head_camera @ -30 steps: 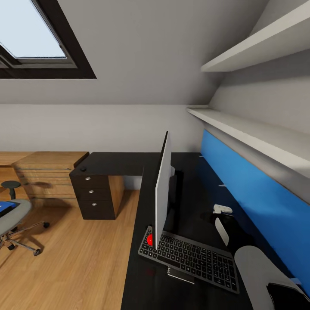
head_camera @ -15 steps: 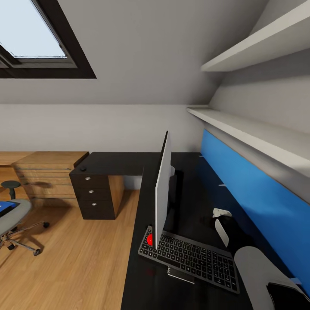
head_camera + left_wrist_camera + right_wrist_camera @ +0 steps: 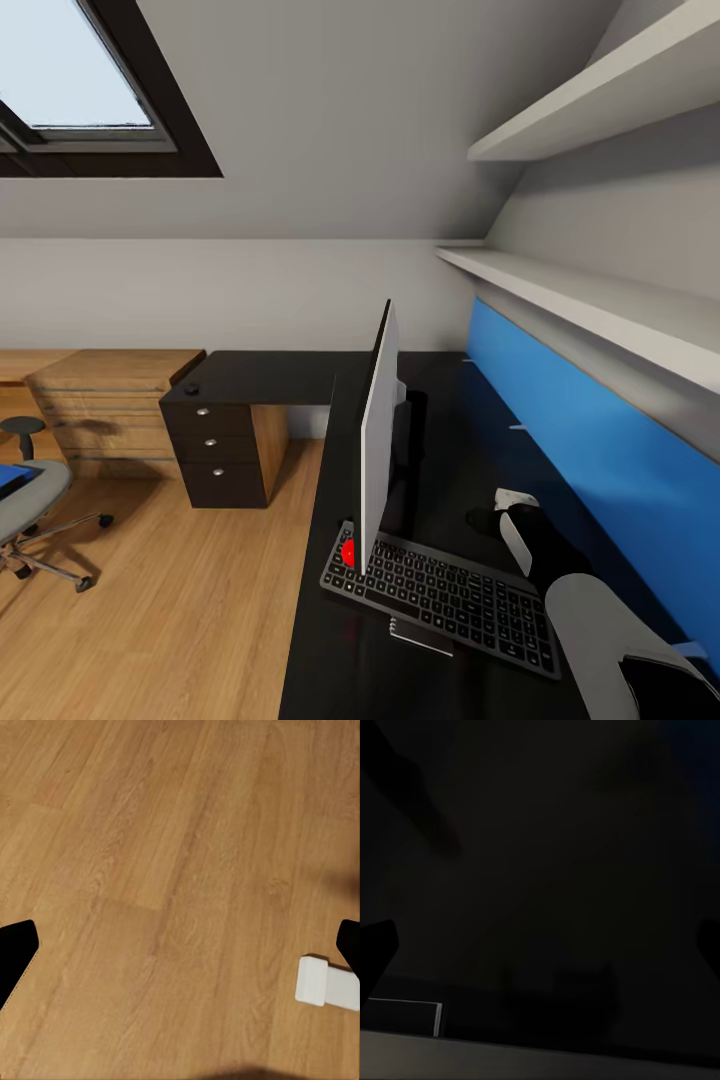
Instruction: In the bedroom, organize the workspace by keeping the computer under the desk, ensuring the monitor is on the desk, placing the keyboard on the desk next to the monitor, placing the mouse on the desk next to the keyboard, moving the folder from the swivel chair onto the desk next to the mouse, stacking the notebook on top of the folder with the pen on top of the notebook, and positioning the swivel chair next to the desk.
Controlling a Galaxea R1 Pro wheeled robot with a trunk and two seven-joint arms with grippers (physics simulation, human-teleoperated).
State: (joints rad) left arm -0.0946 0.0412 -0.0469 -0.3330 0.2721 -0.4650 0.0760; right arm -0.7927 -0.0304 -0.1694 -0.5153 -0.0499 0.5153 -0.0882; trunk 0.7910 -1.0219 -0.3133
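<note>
Left wrist view: wooden floor (image 3: 165, 870) of light brown planks, with the two dark fingertips (image 3: 15, 952) of the left gripper (image 3: 180, 956) set wide apart (at opposite edges). A small white block (image 3: 326, 982) lies on the boards.

Glossy black desk (image 3: 330, 620), grainy wood-plank floor (image 3: 180, 590), grey cloth swivel chair (image 3: 25, 500) on chrome legs.
</note>
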